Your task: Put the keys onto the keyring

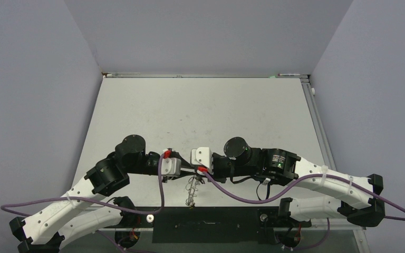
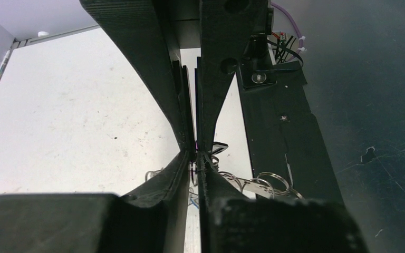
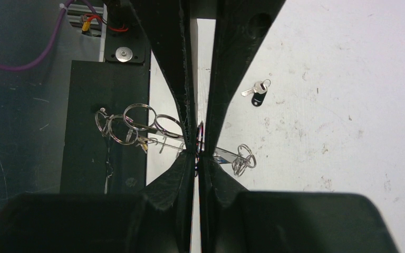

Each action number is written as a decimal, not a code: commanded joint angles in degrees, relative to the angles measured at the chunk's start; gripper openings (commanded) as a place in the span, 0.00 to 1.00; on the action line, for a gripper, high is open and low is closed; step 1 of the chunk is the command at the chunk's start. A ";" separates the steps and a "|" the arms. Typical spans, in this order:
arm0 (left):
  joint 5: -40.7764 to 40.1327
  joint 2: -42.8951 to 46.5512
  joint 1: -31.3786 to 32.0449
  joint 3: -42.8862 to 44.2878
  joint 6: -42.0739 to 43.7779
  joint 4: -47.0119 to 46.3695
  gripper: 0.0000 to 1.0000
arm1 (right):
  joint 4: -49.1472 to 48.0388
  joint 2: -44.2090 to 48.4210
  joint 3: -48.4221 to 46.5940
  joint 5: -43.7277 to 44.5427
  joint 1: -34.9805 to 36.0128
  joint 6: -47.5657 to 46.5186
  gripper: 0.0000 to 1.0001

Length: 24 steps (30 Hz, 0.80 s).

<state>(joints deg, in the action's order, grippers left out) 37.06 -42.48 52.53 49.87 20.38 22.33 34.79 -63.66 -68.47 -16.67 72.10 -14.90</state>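
The keyring [image 3: 132, 124], a flat silver plate rimmed with wire loops, hangs edge-on between both arms at the table's near edge [image 1: 191, 191]. My right gripper [image 3: 198, 146] is shut on a thin ring, with loops sticking out to either side. My left gripper [image 2: 196, 154] has its jaws almost together on a thin dark piece in line with the keyring [image 2: 266, 184], whose plate and loops show on both sides of the fingers. One key with a black head [image 3: 258, 95] lies loose on the white table beyond the right fingers. A black tag [image 2: 220, 147] peeks out just past the left fingertips.
A black base plate [image 1: 211, 224] with bolts runs along the near edge under the keyring. Purple cables [image 1: 242, 195] loop from both wrists. Grey walls close in the white table [image 1: 200, 110] on three sides.
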 commanded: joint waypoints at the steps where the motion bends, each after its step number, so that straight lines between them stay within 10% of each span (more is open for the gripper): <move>1: -1.10 -0.79 0.21 0.90 -0.01 -0.05 0.04 | -4.83 0.58 -2.62 -0.21 0.60 -0.66 0.05; 7: 1.45 0.70 0.11 -0.12 0.42 -1.85 0.00 | -7.58 2.67 -1.22 0.24 0.64 -0.41 0.06; 14: 5.32 8.88 -5.86 -9.40 -12.28 -23.84 0.00 | -19.08 11.26 7.16 2.77 0.42 3.24 0.67; 24: 9.69 11.32 -12.37 -22.26 -38.30 -64.27 0.00 | -39.44 18.60 19.52 2.00 -0.18 11.15 0.64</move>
<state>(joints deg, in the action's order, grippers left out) 44.93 -31.68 40.95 28.84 -6.00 -19.79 6.57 -45.12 -51.18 -14.98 72.10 -7.81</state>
